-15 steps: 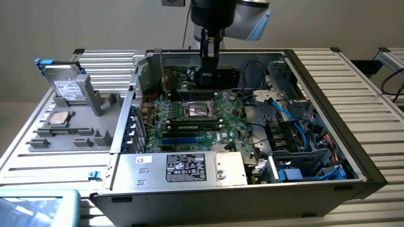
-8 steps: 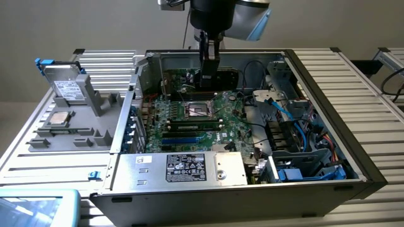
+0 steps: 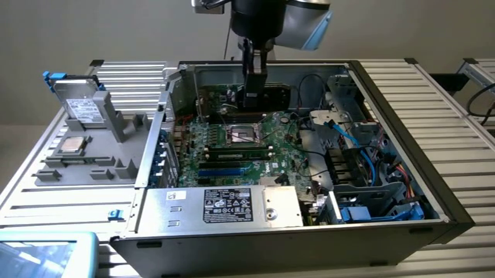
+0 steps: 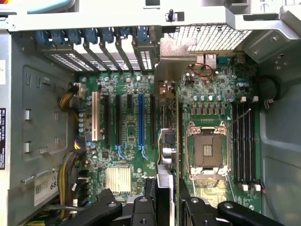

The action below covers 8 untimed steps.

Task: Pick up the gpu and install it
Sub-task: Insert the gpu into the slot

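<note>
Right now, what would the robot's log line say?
gripper: shut on graphics card | place: inside computer case, over green board | seated: cannot tell

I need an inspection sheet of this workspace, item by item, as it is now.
Surface: slatted metal table, bearing an open computer case.
Job's things: gpu edge-on above the motherboard; seating cannot be told.
Clutter: drive and CPU chip on a grey fixture.
Grippers: gripper shut on the gpu, inside the case.
Cables: blue cables in the case, apart from the gpu.
Surroundings: plain wall.
</note>
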Tool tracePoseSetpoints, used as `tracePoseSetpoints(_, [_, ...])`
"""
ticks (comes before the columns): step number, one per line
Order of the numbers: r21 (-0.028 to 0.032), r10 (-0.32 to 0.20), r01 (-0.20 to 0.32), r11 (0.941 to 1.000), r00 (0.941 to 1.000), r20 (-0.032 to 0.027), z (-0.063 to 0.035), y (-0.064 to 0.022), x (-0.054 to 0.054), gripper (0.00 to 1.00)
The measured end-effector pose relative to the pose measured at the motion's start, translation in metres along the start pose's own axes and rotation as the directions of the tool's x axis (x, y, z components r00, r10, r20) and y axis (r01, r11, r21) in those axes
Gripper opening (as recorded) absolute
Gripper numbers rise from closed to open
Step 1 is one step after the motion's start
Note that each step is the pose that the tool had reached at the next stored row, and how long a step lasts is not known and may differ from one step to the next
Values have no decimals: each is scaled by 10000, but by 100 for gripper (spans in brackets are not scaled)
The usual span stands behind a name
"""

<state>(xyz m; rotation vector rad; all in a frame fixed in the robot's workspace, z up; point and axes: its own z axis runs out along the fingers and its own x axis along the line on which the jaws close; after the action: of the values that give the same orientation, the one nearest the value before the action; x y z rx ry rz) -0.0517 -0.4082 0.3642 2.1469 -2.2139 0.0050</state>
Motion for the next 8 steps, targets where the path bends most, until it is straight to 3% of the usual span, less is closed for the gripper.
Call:
tracePoseSetpoints(4, [-3, 0, 0, 10000, 10000, -12, 41, 53, 0, 29])
tracePoseSetpoints(8, [-86, 12, -13, 10000, 10000, -14, 90, 82, -1, 29])
